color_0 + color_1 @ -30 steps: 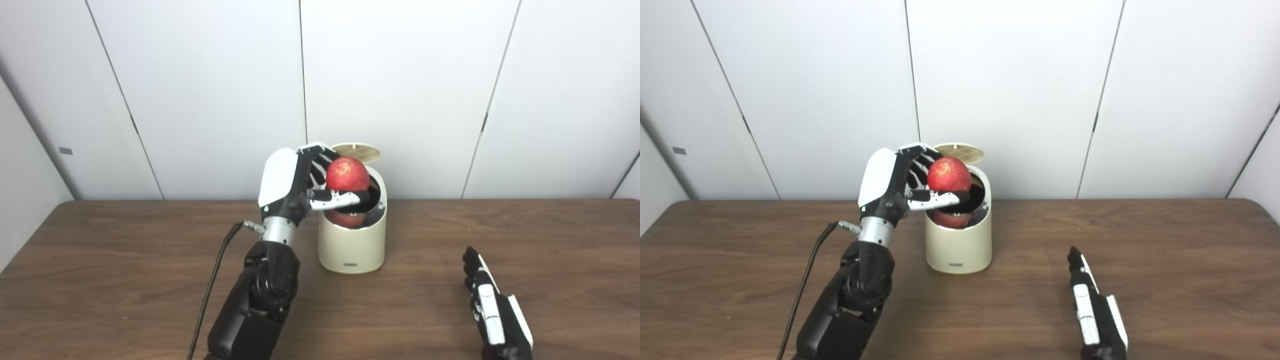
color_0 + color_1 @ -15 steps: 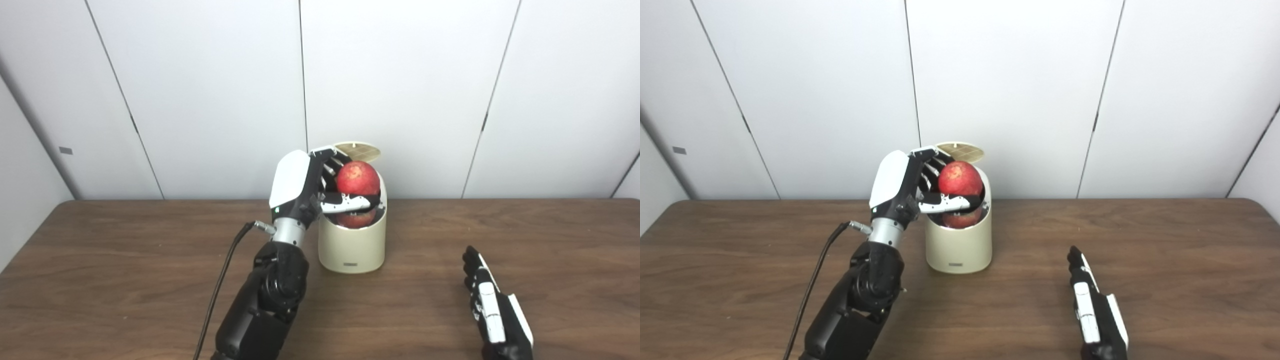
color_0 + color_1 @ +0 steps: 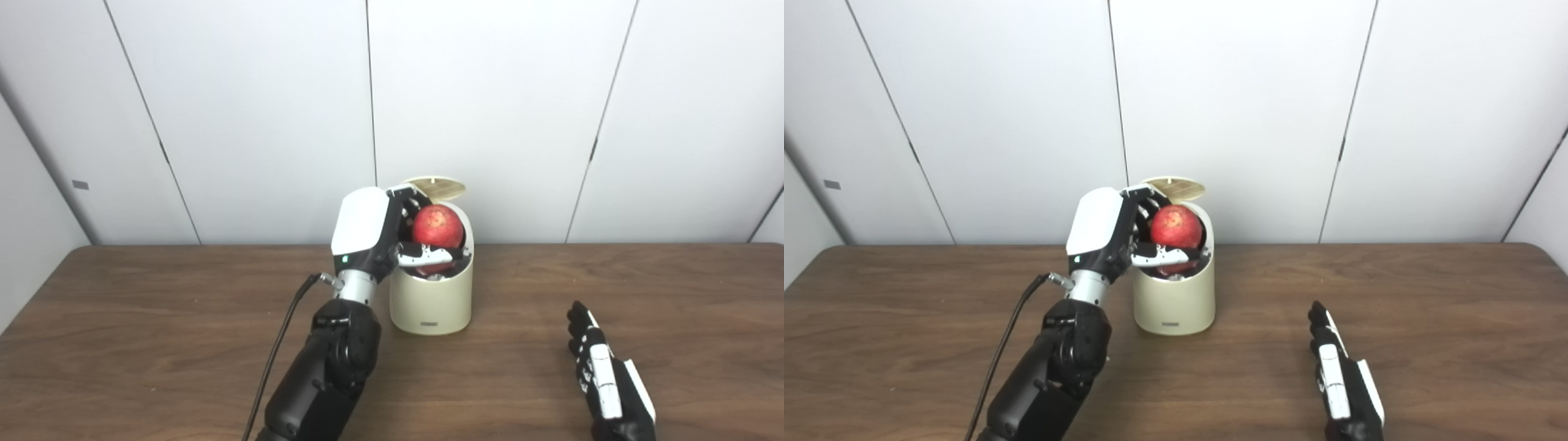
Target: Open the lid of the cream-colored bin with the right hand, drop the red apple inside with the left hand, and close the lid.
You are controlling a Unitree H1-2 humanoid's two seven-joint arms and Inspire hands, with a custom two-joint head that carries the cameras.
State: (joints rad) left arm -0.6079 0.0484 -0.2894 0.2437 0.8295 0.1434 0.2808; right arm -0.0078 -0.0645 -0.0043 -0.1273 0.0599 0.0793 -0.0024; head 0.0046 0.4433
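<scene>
Surface: dark wood-grain table (image 3: pixel 153 318), spanning the full width. Behind it — a white panelled wall (image 3: pixel 257 110) w/ thin dark seams; a small grey tag sits on the far-left panel.

Count: 1 bin, 1 lid, 1 apple, 2 hands, 1 cable.

Bin (image 3: pixel 432 303): cream, round, upright near the table's back edge, approx. centre. Lid (image 3: pixel 436 187) is up, hinged at the rear, its ribbed underside showing.

Apple (image 3: pixel 437 225): red, in the bin's open mouth, partly below the rim. Left hand (image 3: pixel 392 233) is at the bin's left side — fingers curled round the apple's back, thumb across its front, holding it.

Right hand (image 3: pixel 603 380): edge-on low at the table's front right, well apart from the bin, fingers straight and together, holding nothing.

Black cable (image 3: pixel 275 361) runs from the left wrist toward the bottom edge.
</scene>
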